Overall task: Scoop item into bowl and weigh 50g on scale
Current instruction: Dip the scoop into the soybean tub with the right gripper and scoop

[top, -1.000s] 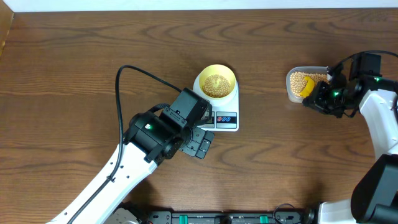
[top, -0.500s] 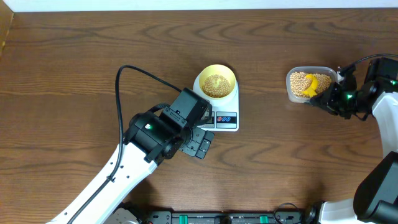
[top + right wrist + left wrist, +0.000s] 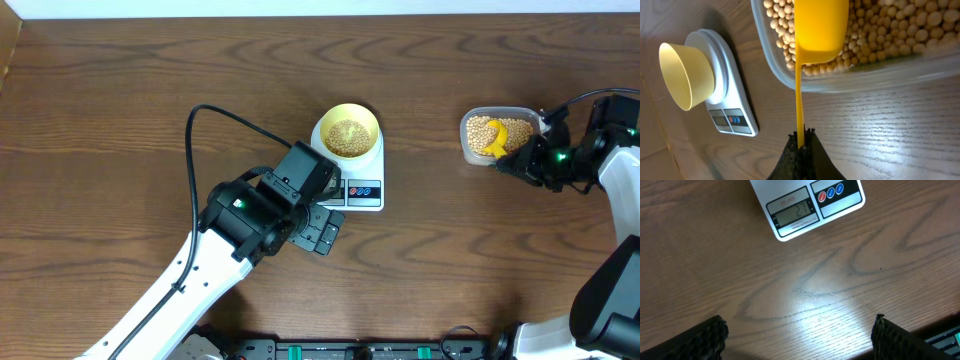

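Lower left of the overhead view: left gripper (image 3: 799, 330) spread wide, holding nothing, hanging over the bare wooden desk (image 3: 840, 280) just in front of the scale (image 3: 365, 192). In the left wrist view, faint digits on the display at the top edge, not readable with certainty.

Centre: small pale-yellow bowl (image 3: 690, 77) standing on the scale, with a shallow heap of soybeans (image 3: 347, 138) inside, not up to the rim.

Upper right: clear plastic tub (image 3: 865, 82) on the desk, well apart from the scale, filled with more soybeans. Yellow scoop (image 3: 820, 25) with its cup among the beans in the tub, thin handle reaching out over the tub wall. Not possible to tell whether loaded.

Far right: right gripper (image 3: 801, 137) pressed together on the end of that handle, pinching it.

For handling, as a judgement: beans light, hard and round, ready to roll and bounce away, so better to carry the scoop level and slowly. Scoop probably stiff, light, a little slippery. Handle end a fair place to hold, but a long lever, likely to twist under load. Bowl light also, easy to push off the scale, so better to pour from above without touching.
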You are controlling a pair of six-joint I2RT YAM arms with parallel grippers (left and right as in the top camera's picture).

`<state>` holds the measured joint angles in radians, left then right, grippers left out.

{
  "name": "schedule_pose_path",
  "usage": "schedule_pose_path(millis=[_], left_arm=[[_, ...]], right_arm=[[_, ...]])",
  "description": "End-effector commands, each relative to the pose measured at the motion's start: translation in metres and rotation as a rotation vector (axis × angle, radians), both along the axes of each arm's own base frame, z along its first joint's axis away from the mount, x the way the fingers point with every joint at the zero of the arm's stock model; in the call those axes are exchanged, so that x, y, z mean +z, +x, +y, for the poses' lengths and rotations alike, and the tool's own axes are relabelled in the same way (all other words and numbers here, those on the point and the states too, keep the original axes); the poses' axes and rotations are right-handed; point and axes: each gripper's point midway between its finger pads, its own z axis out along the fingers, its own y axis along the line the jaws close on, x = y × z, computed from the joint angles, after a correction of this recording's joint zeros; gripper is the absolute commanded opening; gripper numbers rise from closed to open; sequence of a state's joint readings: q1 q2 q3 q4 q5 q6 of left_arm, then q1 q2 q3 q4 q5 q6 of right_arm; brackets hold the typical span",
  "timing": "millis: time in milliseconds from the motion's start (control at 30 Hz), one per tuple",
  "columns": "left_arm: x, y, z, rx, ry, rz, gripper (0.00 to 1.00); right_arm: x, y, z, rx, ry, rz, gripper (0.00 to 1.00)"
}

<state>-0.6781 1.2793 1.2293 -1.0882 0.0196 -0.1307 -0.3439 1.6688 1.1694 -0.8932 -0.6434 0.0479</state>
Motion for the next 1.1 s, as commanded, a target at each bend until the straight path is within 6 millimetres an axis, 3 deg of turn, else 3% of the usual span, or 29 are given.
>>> schedule_pose_path(millis=[0,433,1067], left_arm=[[0.009,0.004,-0.001,-0.003,-0.007,-0.03,0.94],[0.009,0.004,-0.001,-0.003,-0.007,-0.03,0.94],[0.009,0.004,-0.001,-0.003,-0.007,-0.03,0.94]], right_arm=[[0.001,0.002,0.002,0.017,0.032,-0.024,0.01],[0.009,0.004,-0.015,-0.045,0.094,-0.059,0.01],[0.02,0.006,-0.011,-0.048,0.176,-0.095,0.01]])
